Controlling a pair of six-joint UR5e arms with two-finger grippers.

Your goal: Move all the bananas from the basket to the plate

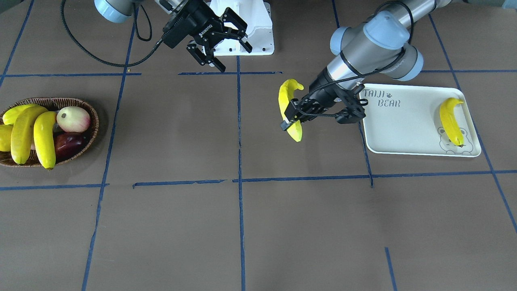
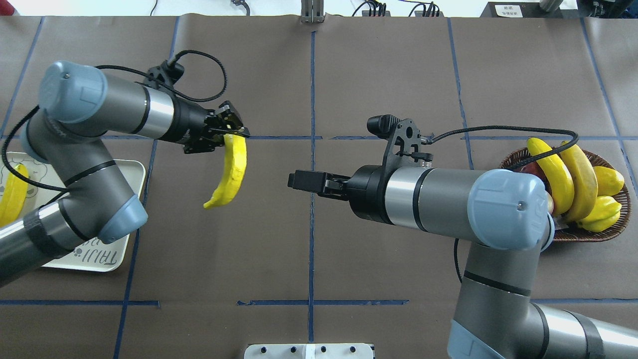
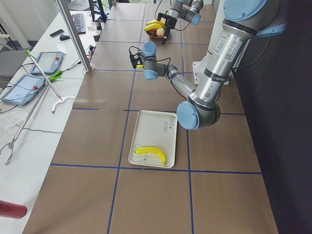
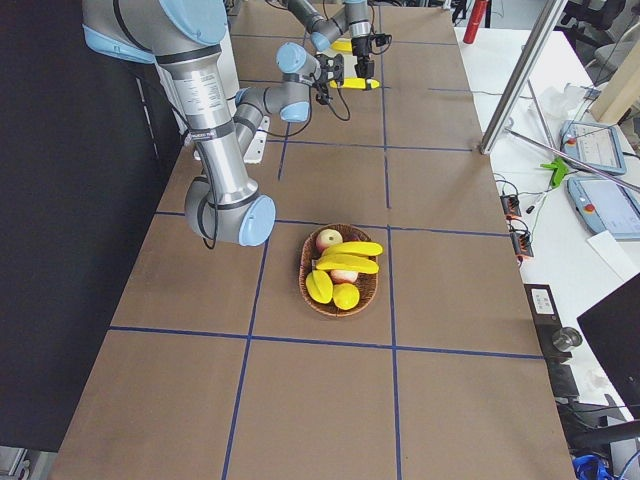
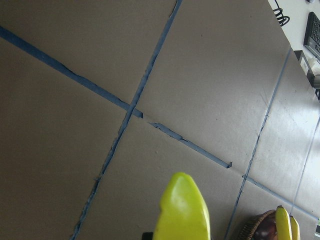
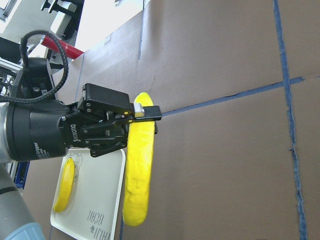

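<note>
My left gripper (image 1: 291, 121) is shut on a bright yellow banana (image 1: 289, 108) and holds it above the table, just beside the white plate (image 1: 404, 125). The right wrist view shows this grip (image 6: 142, 112) on the banana (image 6: 139, 170). Another banana (image 1: 450, 120) lies on the plate by the bear drawing. Two long bananas (image 1: 23, 133) (image 1: 44, 139) lie in the wicker basket (image 1: 95, 121). My right gripper (image 1: 234, 58) is open and empty, near the robot's base, far from the basket. In the overhead view the left gripper (image 2: 234, 133) holds the banana (image 2: 232, 172), and the right gripper (image 2: 301, 179) points toward it.
The basket also holds stubby yellow fruits (image 1: 14, 113), a pink-cream apple (image 1: 73, 119) and a dark red apple (image 1: 68, 144). The robot's white base (image 1: 250, 28) stands at the table's back edge. Blue tape lines cross the brown table.
</note>
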